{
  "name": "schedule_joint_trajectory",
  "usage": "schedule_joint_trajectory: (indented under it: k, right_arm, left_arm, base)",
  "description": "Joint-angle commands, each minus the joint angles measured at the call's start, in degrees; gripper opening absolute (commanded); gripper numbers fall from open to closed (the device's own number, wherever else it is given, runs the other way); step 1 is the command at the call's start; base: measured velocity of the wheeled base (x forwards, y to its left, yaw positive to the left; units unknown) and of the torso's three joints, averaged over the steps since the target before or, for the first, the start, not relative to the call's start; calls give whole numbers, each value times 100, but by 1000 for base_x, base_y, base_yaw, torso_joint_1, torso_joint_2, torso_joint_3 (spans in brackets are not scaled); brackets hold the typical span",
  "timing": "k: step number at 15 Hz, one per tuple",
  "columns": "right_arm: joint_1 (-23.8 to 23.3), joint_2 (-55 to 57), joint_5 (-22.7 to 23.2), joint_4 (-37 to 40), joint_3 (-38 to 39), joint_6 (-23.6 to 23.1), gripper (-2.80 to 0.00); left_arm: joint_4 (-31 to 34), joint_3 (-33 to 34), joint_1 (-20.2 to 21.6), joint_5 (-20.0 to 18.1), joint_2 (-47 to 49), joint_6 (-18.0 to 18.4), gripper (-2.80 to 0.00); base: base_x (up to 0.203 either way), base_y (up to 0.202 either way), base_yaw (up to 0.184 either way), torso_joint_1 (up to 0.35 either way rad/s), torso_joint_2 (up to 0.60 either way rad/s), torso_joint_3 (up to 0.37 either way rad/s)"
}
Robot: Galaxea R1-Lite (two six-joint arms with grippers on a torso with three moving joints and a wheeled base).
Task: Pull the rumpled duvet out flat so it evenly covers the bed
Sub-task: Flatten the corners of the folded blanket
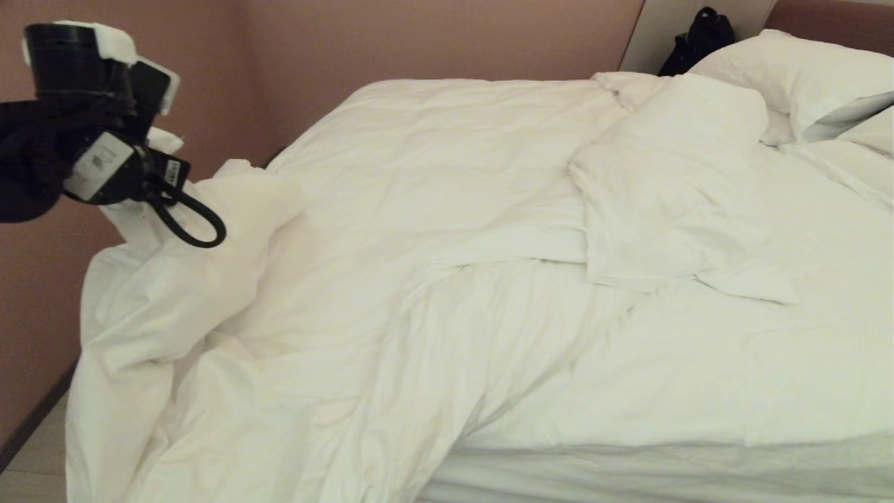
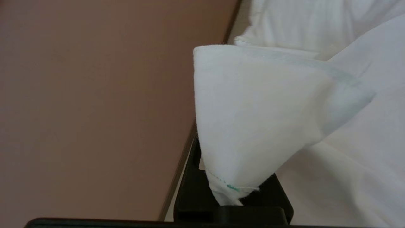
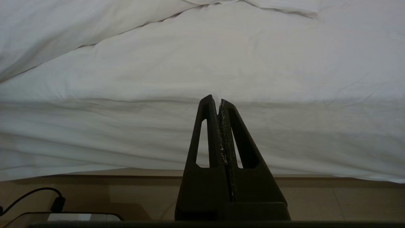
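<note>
At the bed's left edge, near the wall, the left gripper (image 2: 232,202) was clamped tight on a corner of the duvet (image 1: 433,209), the cloth pinched between its jaws and fanning out as a folded triangle in the left wrist view. Head view showed that arm raised high, a bunched ridge of duvet hanging from it and draping down over the bed's near left corner. Rest of the duvet lay rumpled across the bed (image 1: 628,468): a flap was folded back on itself mid-bed toward the pillows (image 1: 803,77), and flatter white cloth covered the near right part, though I could not tell whether that was sheet or duvet. Right gripper (image 3: 220,101) was closed on nothing, parked low beside the mattress side, pointing at the hanging white cloth. Judgement: the step was dragging the held corner outward to spread the cover; best done by keeping the pinch firm, pulling low and steady toward the bed corner, not upward, so the folds slid out instead of lifting. Risk was the corner slipping free, since only a small tip sat in the jaws. Task looked early; folded flap not yet undone. Containers: none seen; only a dark bag-like item (image 1: 698,38) by the headboard, contents hidden.
</note>
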Motion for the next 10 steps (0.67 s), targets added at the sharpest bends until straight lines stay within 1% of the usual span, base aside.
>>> schedule_joint_trajectory:
  k: [1,3,4,5,7,9,10]
  right_arm:
    - [0,-2,2,0,0,-2,-280]
    - [0,-2,2,0,0,-2,-280]
    - [0,-2,2,0,0,-2,-280]
    - [0,-2,2,0,0,-2,-280]
    - [0,-2,2,0,0,-2,-280]
    - [0,-2,2,0,0,-2,-280]
    - [0,-2,2,0,0,-2,-280]
  left_arm:
    - [3,270,390,-22,-455,-35,-280]
    - [16,514,792,-205,-680,-71,-280]
    - [22,597,897,-266,-759,-75,-280]
    - [22,669,1099,-292,-870,-75,-280]
    - [36,789,1516,-528,-1109,-82,-280]
    - [47,1029,1727,-723,-1341,-92,-280]
    - [49,1059,1756,-767,-1364,-108,-280]
  base:
    - [0,0,0,0,0,0]
    - [0,0,0,0,0,0]
    - [0,0,0,0,0,0]
    - [0,0,0,0,0,0]
    - [0,0,0,0,0,0]
    - [0,0,0,0,0,0]
    - [0,0,0,0,0,0]
